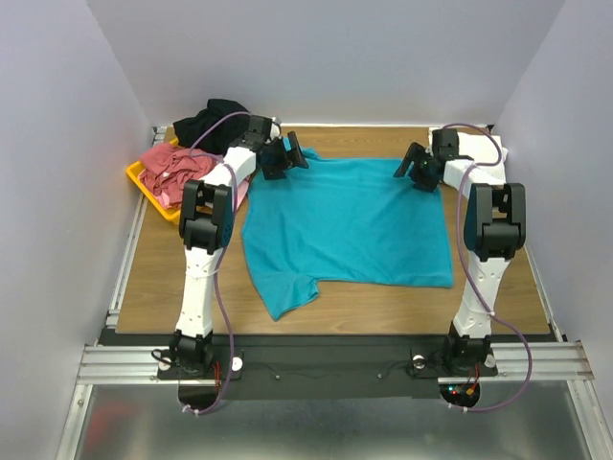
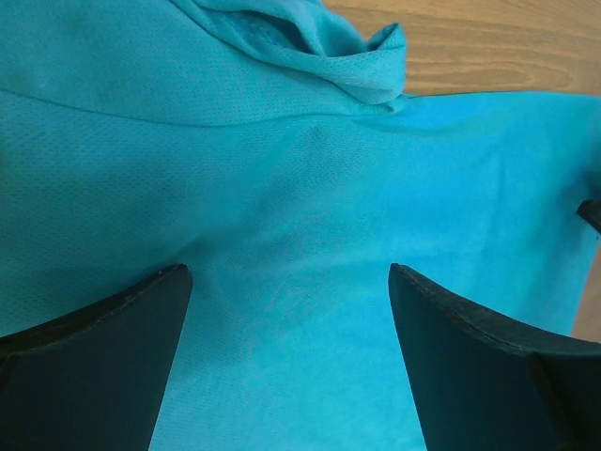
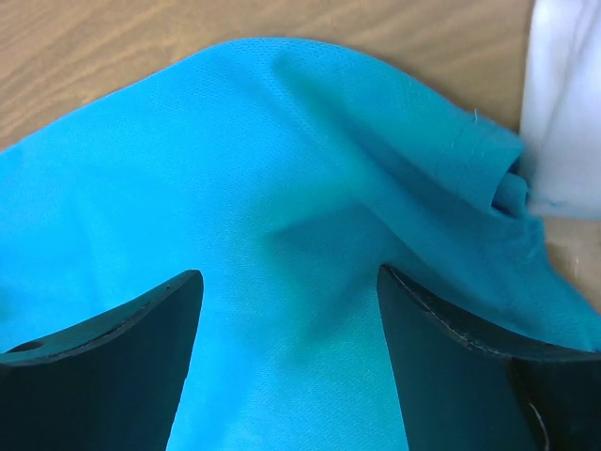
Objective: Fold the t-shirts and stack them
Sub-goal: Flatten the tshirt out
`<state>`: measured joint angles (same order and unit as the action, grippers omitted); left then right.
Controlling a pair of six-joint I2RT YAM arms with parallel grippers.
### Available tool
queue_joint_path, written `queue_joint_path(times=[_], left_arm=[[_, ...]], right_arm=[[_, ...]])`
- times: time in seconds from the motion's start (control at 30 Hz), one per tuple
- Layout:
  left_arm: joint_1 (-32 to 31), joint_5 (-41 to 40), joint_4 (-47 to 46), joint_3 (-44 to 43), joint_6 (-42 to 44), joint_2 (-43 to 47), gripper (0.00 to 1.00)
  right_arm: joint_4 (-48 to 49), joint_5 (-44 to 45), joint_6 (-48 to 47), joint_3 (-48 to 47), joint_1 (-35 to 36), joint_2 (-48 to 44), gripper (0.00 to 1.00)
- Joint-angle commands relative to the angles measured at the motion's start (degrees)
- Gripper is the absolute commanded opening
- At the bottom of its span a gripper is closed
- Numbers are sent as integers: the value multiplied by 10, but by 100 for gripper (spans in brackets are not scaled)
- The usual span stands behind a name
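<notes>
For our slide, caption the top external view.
Open left pincer and right pincer at far corners of the spread teal t-shirt.

No text, label, brand, number or sign can be read in any of the three views; no lettering is made out on the surfaces shown.

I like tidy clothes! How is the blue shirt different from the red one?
The teal shirt lies spread out on the table; the red shirt sits crumpled in the yellow tray. The left gripper and right gripper hover open at the teal shirt's far corners; neither is at the red shirt. Both are soft cloth shirts.
</notes>
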<state>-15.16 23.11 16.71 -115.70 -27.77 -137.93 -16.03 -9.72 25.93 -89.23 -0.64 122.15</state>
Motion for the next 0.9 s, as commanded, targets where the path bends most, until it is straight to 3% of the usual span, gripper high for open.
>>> queue_joint_path(times=[0.0,0.2,0.4,0.57,0.67,0.87], left_arm=[[0,0,21,-41,32,12,99],[1,-32,27,10,47,98,99],[-19,-100,22,127,74,273,99],[-55,-226,19,336,78,459,99],[-81,-293,33,465,20,549,99],[-165,-330,89,637,-71,671,99]], right_arm=[[-36,-24,-6,-35,2,27,81],[-37,-67,-3,-61,3,14,82],[-37,-76,-9,-65,4,-58,87],[-38,-85,-26,-10,5,-160,87],[-44,-91,-14,66,5,-234,87],[-122,-32,-11,226,6,-367,86]])
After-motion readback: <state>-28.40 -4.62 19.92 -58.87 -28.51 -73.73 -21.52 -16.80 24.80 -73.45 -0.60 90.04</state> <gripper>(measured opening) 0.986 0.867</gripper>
